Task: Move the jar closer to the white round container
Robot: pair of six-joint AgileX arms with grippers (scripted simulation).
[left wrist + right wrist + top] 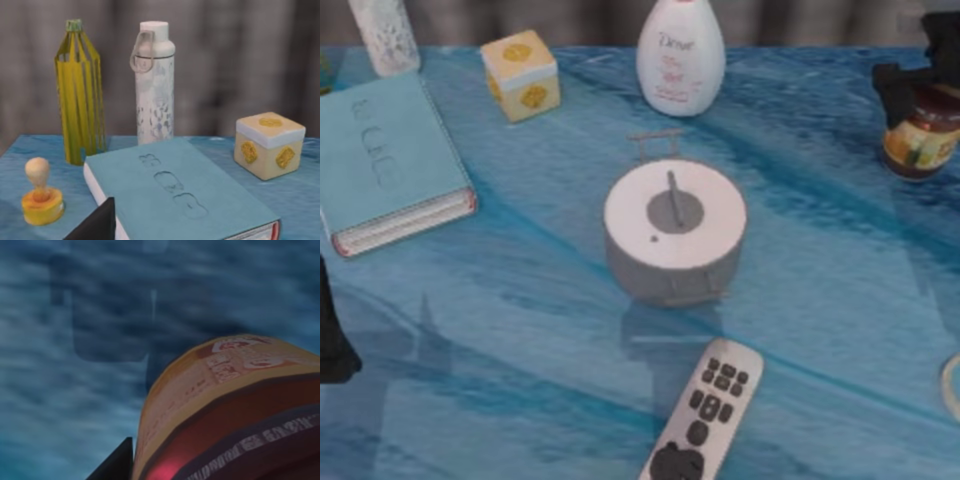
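The jar (920, 135), with a dark red lid and a yellow-orange label, stands at the far right of the table, well to the right of the white round container (705, 215) in the middle. My right gripper (918, 95) is over the jar and shut on it. In the right wrist view the jar (225, 405) fills the lower right of the frame, with one black finger (117, 465) pressed against its side. My left gripper (332, 345) is parked open at the left edge. One of its fingers (97, 225) shows in front of the book.
A white Dove bottle (680, 55) stands behind the container and a remote (705, 410) lies in front of it. At the left are a blue book (385, 160), a yellow-patterned cube (520, 75), a white flask (155, 85), a yellow bottle (80, 95) and a stamp (41, 197).
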